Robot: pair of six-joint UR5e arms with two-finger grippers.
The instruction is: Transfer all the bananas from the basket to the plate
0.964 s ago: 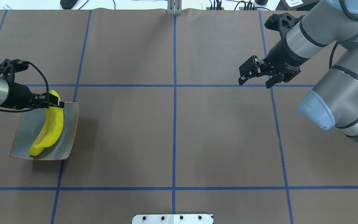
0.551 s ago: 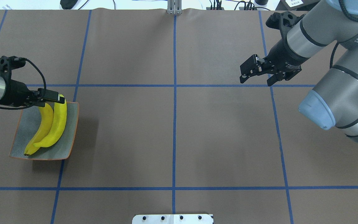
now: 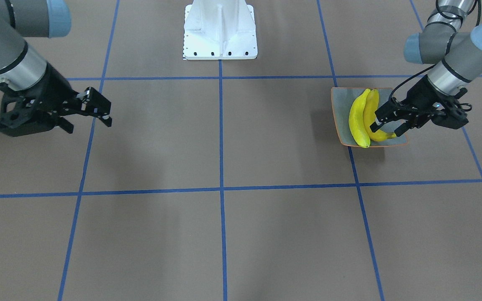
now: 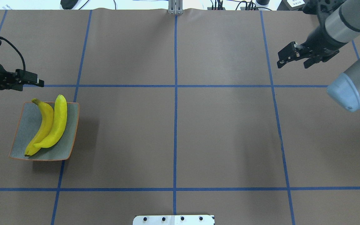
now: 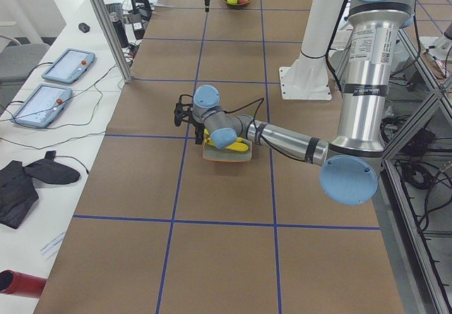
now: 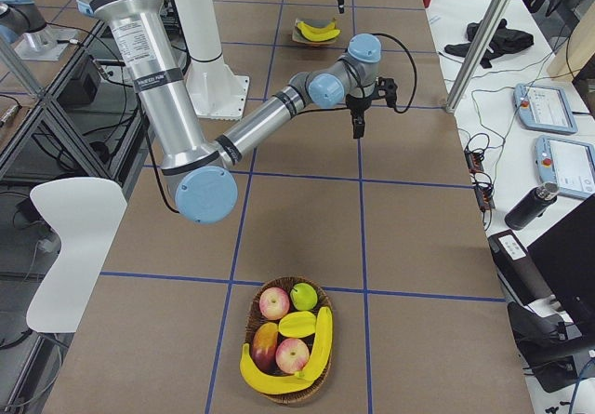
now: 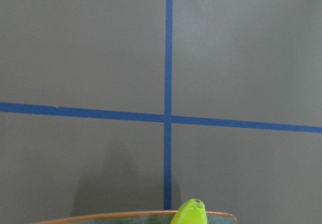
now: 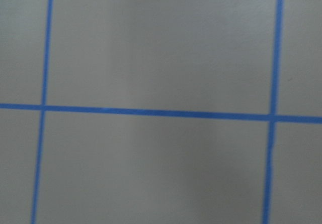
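Two yellow bananas (image 4: 50, 125) lie side by side on the grey-green plate (image 4: 23, 137) at the table's left; the front view shows the same bananas (image 3: 360, 119) and plate (image 3: 339, 104). My left gripper (image 4: 31, 85) is open and empty, just beyond the plate's far edge. The left wrist view catches one banana tip (image 7: 189, 212) and the plate rim (image 7: 126, 217). My right gripper (image 4: 292, 65) hangs open and empty over the far right of the table. The wicker basket (image 6: 249, 313) shows only in the side views, with a banana (image 6: 279, 377) along its near rim.
The basket also holds apples (image 6: 275, 302), a green fruit (image 6: 303, 295) and another yellow piece (image 6: 297, 324). A white robot base (image 3: 220, 31) stands at the table's middle edge. Blue tape lines cross the brown table.
My left gripper let go of the second banana on the plate, then drew back up and away from it. My right arm swung further right and toward the table's far edge.
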